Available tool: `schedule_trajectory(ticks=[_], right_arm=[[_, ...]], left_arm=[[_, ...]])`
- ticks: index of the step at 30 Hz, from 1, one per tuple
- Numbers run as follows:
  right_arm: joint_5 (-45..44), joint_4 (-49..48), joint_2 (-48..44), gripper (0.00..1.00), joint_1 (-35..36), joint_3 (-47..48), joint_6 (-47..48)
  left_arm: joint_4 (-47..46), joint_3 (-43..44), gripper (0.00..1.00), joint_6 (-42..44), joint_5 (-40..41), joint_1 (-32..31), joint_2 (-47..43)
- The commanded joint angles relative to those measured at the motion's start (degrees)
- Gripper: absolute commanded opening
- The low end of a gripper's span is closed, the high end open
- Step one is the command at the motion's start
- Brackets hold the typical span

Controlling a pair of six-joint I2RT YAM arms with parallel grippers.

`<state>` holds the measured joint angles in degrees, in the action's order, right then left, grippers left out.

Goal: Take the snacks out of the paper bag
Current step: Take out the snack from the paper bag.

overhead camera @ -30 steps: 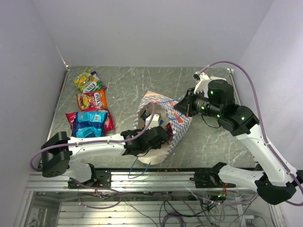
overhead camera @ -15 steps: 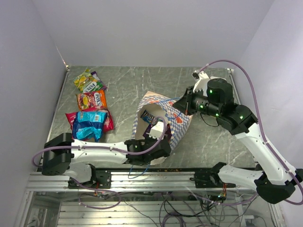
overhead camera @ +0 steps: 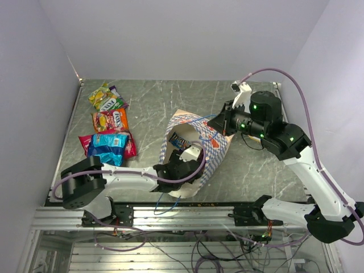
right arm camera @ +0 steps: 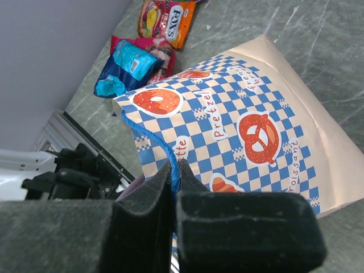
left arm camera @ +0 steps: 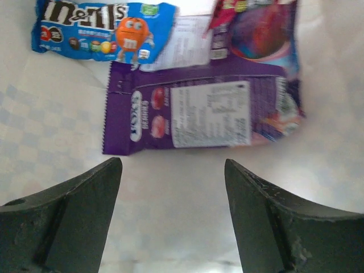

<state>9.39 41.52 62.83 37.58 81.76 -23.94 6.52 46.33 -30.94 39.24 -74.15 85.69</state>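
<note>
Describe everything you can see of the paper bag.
The paper bag is blue-and-white checked with orange pretzel and doughnut prints, cream inside. It lies on its side on the grey table, mouth toward the near edge. The right claw pinches its blue string handle; the open left claw is inside, facing a purple packet.

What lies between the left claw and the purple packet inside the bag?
Nothing visible does. The left claw is open inside the bag, and only the bag's bare cream lining lies between it and the purple packet. The blue packet lies beyond the purple one, not in the way.
</note>
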Motion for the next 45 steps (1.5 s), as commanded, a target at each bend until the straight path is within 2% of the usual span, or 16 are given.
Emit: schedule_trajectory(ticks=[1, 3, 8, 18, 22, 25, 30, 39, 45], right_arm=[[-0.9, 0.3, -0.5, 0.00, 0.0, 1.7, 0.7], [-0.9, 0.7, -0.4, 0.00, 0.0, 2.0, 0.8], [-1.4, 0.9, -0.5, 0.00, 0.0, 2.3, 1.1], [-1.9, -0.2, -0.7, 0.00, 0.0, 1.9, 1.0], [-2.4, 0.0, -0.8, 0.00, 0.0, 2.0, 1.3], [-2.7, -0.1, -1.0, 0.00, 0.0, 2.0, 1.5], [-3.1, -0.3, -0.9, 0.00, 0.0, 1.8, 1.6], [-3.9, -2.1, -0.6, 0.00, -0.1, 0.7, 1.8], [-5.1, -2.5, 0.1, 0.00, 0.0, 1.0, 2.5]], left_arm=[[-2.0, 2.5, 0.87, 3.8, -1.0, 4.2, 4.1], [-1.0, 4.1, 0.95, 2.8, -1.0, 5.3, 6.9], [1.3, 8.6, 0.99, 1.0, -1.9, 6.2, 12.9], [0.3, 9.7, 0.99, -1.0, -14.0, 11.5, 19.3], [-0.8, 9.6, 0.86, -0.3, -20.1, 14.5, 21.2], [-0.9, 9.9, 0.67, 0.9, -23.1, 15.6, 22.4], [1.6, 11.4, 0.38, 1.6, -22.9, 15.7, 21.7], [9.3, 13.0, 0.24, 1.3, -21.0, 15.6, 12.0], [13.9, 14.2, 0.14, 0.4, -23.6, 15.6, 5.8]])
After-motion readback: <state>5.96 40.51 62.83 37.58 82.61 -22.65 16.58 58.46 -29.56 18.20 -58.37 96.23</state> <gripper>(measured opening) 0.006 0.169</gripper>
